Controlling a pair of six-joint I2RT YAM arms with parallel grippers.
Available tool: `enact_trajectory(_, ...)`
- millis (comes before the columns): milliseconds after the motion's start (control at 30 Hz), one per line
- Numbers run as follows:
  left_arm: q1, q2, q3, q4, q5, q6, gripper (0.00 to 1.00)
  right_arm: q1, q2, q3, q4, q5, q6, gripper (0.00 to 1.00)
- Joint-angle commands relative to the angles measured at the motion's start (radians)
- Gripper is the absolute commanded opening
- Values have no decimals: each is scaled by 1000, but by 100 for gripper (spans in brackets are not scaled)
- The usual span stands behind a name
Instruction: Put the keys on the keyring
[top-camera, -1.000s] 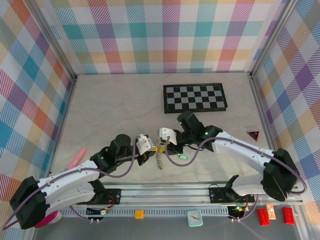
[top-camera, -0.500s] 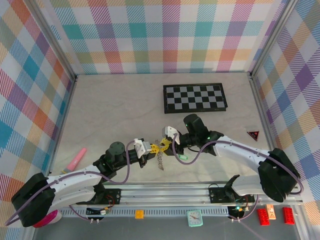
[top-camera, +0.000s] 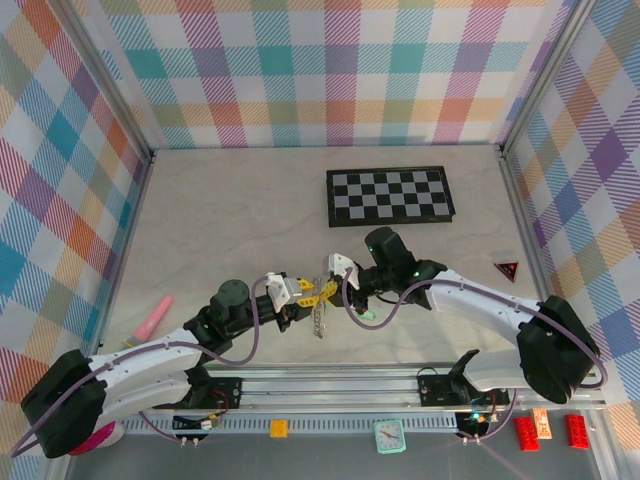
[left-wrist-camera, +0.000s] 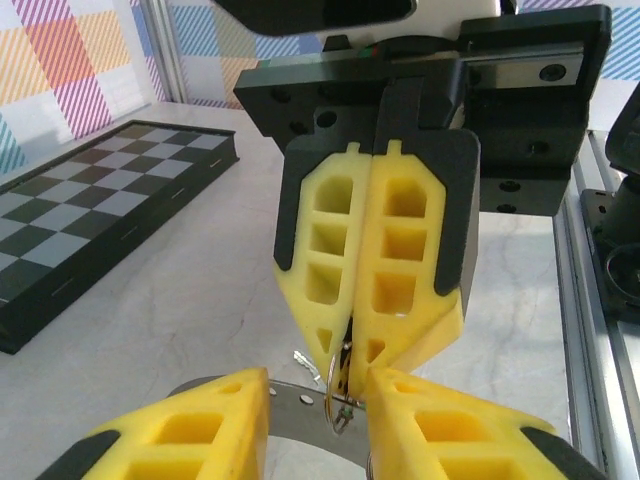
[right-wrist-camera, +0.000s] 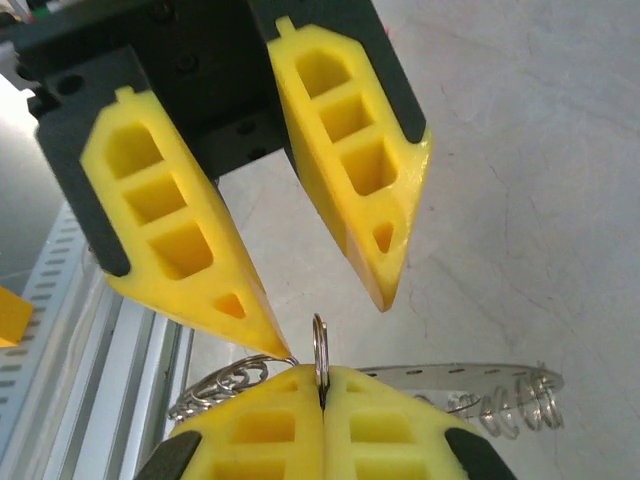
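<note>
My two grippers meet tip to tip near the table's front middle. The right gripper (top-camera: 329, 288) (right-wrist-camera: 322, 375) is shut on a thin silver loop of the keyring (right-wrist-camera: 320, 345), which stands upright between its yellow pads. The keyring's flat grey band (right-wrist-camera: 470, 376) (left-wrist-camera: 290, 405) and chain-like coils (top-camera: 319, 320) hang below. The left gripper (top-camera: 305, 293) (left-wrist-camera: 318, 385) faces it, open, one fingertip (right-wrist-camera: 270, 345) touching a coil. A pale green key (top-camera: 366, 318) lies on the table just right of the chain. A tiny greenish piece (left-wrist-camera: 345, 414) hangs under the held loop.
A black-and-white checkerboard (top-camera: 390, 195) (left-wrist-camera: 90, 200) lies behind the grippers. At the left sits a pink object (top-camera: 152, 318), at the right a red triangle (top-camera: 507, 268). The aluminium rail (top-camera: 330, 380) runs along the near edge.
The right gripper has shut on the keyring's loop. The left gripper, shut before, has opened its fingers. Both arms have shifted only slightly.
</note>
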Motion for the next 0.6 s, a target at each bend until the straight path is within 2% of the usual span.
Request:
enact_trajectory(0,-1,-21,74,-184,3,58,31,19,-11,94,-173,52,-137,0)
enact_trajectory(200,-2,12,132,-289,26,95,26,44,3,166,-277,97,-203,0)
enact_trajectory(500,0,38,157,-272,55,113,15,93,35,217,-338,128,-264,0)
enact_trajectory(567,-2,44,160,-267,63,112,10,97,34,216,-334,124,-269,0)
